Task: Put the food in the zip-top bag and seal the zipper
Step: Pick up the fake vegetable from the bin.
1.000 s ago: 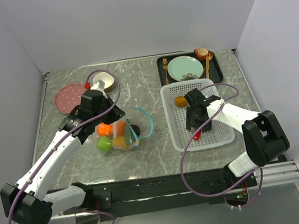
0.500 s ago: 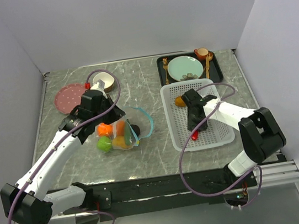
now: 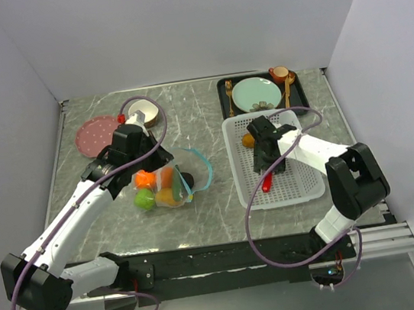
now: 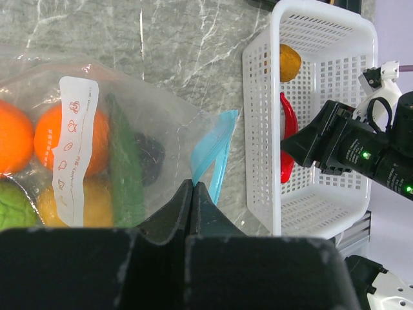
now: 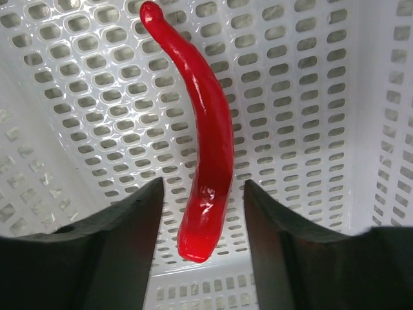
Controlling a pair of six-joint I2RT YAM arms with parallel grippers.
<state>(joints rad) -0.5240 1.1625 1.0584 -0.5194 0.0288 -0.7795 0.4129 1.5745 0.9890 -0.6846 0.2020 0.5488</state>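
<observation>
The clear zip-top bag (image 3: 166, 182) lies left of centre and holds two oranges (image 4: 59, 141), a green apple (image 4: 11, 208), a yellow-brown fruit (image 4: 90, 205), a long green pepper (image 4: 124, 169) and a dark round fruit (image 4: 150, 158). Its teal-blue zipper (image 4: 210, 150) curls open toward the basket. My left gripper (image 4: 192, 186) is shut on the bag's edge by the zipper. My right gripper (image 5: 202, 194) is open inside the white mesh basket (image 3: 298, 188), its fingers on either side of the red chili (image 5: 205, 155). A yellow-brown fruit (image 3: 248, 140) lies at the basket's far end.
A black tray (image 3: 301, 99) with a teal plate (image 3: 254, 93), gold cutlery and an orange cup stands behind the basket. A pink plate (image 3: 96, 133) and a small bowl (image 3: 147, 113) sit at the back left. Grey walls enclose the table.
My right gripper has moved toward the far end of the basket, along the red chili. The left arm and the bag have not moved.
</observation>
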